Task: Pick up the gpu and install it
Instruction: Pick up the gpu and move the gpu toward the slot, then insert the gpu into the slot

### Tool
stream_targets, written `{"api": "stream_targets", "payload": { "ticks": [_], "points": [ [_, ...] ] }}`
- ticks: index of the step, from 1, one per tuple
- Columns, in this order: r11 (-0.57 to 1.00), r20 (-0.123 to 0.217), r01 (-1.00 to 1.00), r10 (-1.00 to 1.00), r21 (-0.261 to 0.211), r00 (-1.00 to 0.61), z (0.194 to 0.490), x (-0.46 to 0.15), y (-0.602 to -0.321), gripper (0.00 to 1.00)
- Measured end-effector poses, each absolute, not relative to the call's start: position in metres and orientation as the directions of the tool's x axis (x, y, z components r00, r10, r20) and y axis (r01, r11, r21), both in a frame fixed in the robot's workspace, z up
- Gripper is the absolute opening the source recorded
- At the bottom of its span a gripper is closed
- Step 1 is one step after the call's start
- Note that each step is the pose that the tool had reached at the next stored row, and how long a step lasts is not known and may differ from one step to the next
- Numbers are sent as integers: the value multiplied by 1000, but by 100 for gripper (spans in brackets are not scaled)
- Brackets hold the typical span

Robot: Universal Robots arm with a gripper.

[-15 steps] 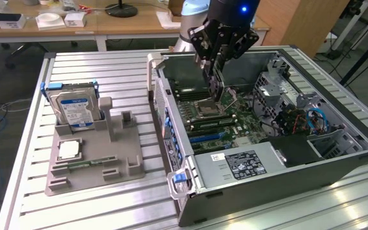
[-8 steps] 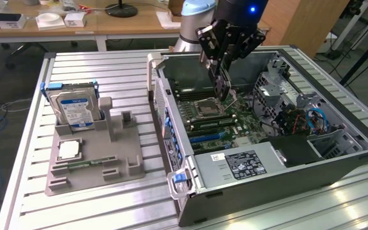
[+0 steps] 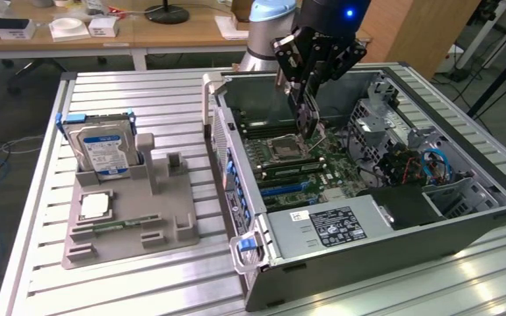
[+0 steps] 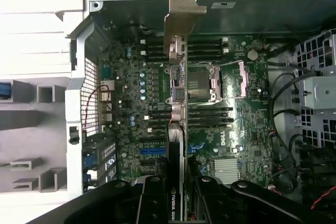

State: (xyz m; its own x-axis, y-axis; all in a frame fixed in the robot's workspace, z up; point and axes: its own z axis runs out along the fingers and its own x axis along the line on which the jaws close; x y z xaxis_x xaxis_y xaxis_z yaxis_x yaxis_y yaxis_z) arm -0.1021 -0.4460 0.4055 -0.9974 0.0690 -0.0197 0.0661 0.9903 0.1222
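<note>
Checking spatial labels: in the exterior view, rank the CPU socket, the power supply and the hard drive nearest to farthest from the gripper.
1. CPU socket, in the case, under the gripper.
2. Power supply, case's near end.
3. Hard drive, outside, on the grey holder.

In the wrist view we see the gpu [image 4: 177, 93] only edge-on between the fingers of the gripper [image 4: 177, 184], so both its faces are hidden there. The white lettering on its edge (it starts "NVIDIA") is cut off by the picture's edge. The strip of motherboard [image 4: 247, 129] directly beneath the held card is covered. In the exterior view the arm [image 3: 323, 13] above the gripper is cut off, and the power supply label [image 3: 332, 227], well away from the gripper, is too small for us to read.
</note>
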Motion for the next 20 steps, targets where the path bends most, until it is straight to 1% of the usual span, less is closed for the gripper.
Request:
{"api": "stream_targets", "payload": {
  "ticks": [20],
  "points": [
    [992,-20,21,24,122,-1000,405,-86,-446,26]
  ]
}}
